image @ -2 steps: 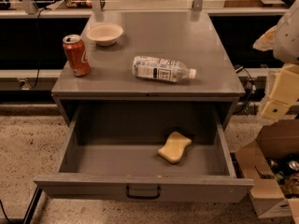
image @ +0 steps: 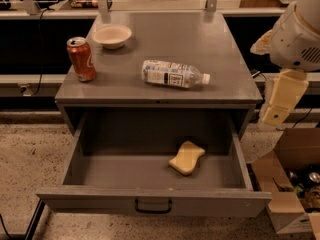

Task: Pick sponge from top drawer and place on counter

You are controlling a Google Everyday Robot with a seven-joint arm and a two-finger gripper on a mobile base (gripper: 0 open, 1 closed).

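The pale yellow sponge [image: 187, 158] lies flat on the floor of the open top drawer [image: 150, 203], right of centre and near the front. The drawer is pulled fully out below the grey counter [image: 165, 39]. My gripper [image: 278, 104] hangs at the right edge of the view, beside the counter's right front corner and out to the right of the drawer. It is well apart from the sponge and holds nothing that I can see.
On the counter stand a red soda can [image: 82, 59] at the left, a white bowl [image: 112, 36] at the back left, and a plastic water bottle [image: 174, 74] lying on its side in the middle. An open cardboard box [image: 290, 184] sits on the floor at the right.
My arm and gripper have shifted a little to the left, closer to the cabinet's right side. The sponge and the counter objects have not moved.
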